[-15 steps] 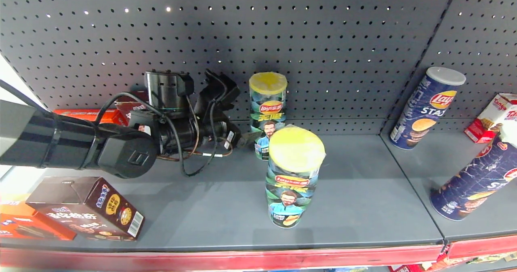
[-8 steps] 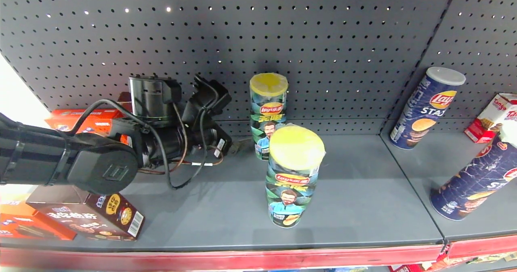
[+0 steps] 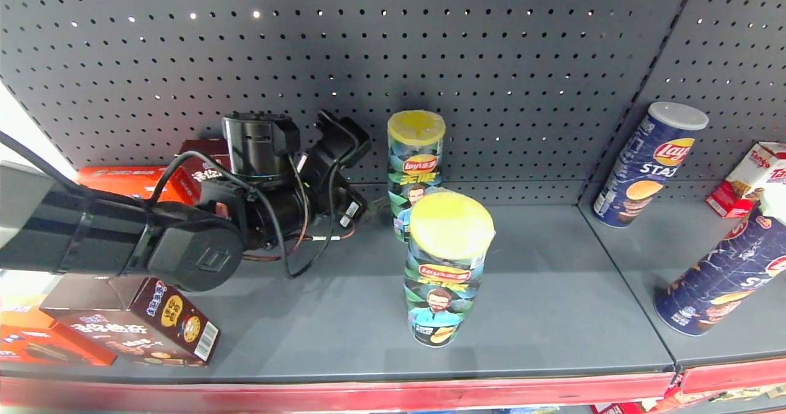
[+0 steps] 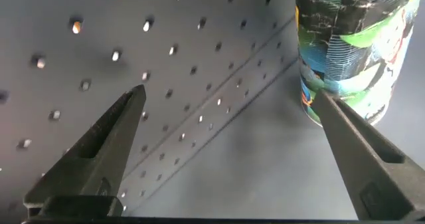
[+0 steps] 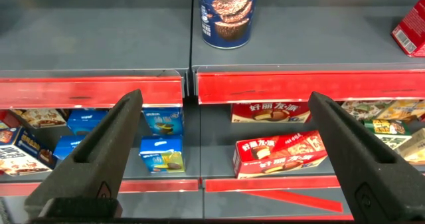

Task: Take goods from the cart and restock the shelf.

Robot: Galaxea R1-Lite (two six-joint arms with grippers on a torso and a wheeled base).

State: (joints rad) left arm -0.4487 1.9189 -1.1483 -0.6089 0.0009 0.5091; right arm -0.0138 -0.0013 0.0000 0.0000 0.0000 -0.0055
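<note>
An orange carton (image 3: 37, 343) is cut off at the far left beside a brown cardboard biscuit box (image 3: 132, 316), and the black left arm (image 3: 110, 236) lies level over the grey metal shelf (image 3: 552, 303), its wrist hiding the fingertips from the head camera. The left wrist view shows the left gripper (image 4: 231, 94) with fingers (image 4: 99, 144) apart, holding nothing, one tip just beside the upright rear green-patterned chip can with a yellow lid (image 3: 415, 162) by the pegboard (image 3: 491, 64), contact unclear. The right gripper (image 5: 226, 98), fingers spread, faces red-edged lower shelves (image 5: 279, 88).
</note>
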